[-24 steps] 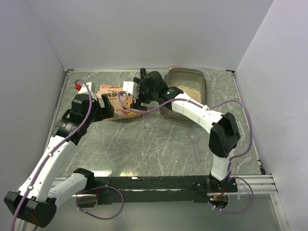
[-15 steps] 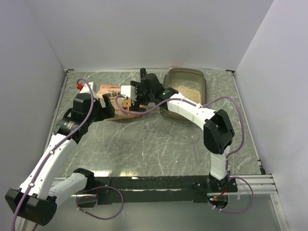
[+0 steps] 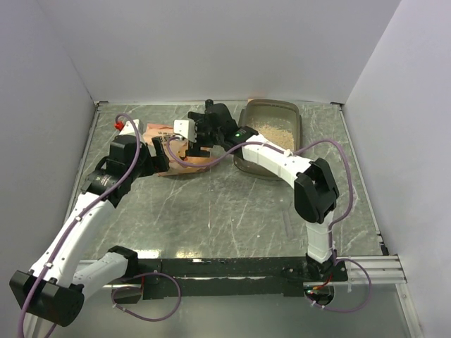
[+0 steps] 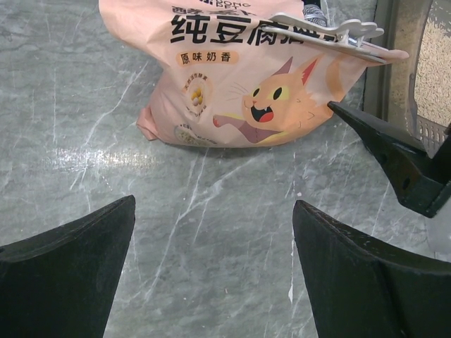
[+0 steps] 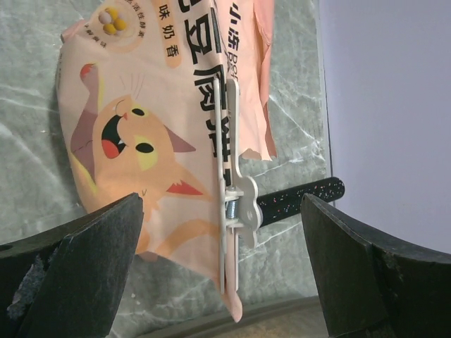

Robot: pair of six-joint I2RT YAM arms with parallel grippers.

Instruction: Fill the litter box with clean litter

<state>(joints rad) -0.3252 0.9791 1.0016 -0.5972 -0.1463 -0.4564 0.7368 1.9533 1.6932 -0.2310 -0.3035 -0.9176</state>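
The litter box (image 3: 296,125), a smoky grey-brown tray, stands at the back right with pale clean litter (image 3: 271,131) in it. Its wall (image 4: 393,63) and some litter (image 4: 435,67) show at the left wrist view's right edge. An orange-pink cat-face pouch (image 3: 166,138) lies left of the tray, its top held shut by a white clip (image 5: 232,190). My left gripper (image 4: 213,204) is open above bare table just short of the pouch (image 4: 239,84). Over the pouch's (image 5: 134,127) clipped end my right gripper (image 5: 222,201) is open, its fingers either side of the clip and holding nothing.
A black speckled handle (image 5: 303,196) lies behind the pouch near the back wall. The litter box rim (image 5: 282,320) is close under the right gripper. White walls enclose the marble table (image 3: 211,211) on three sides. A right-gripper finger (image 4: 394,158) shows in the left wrist view.
The right arm has shifted slightly left over the pouch's clipped end. The left arm has edged slightly forward. Both grippers stayed open.
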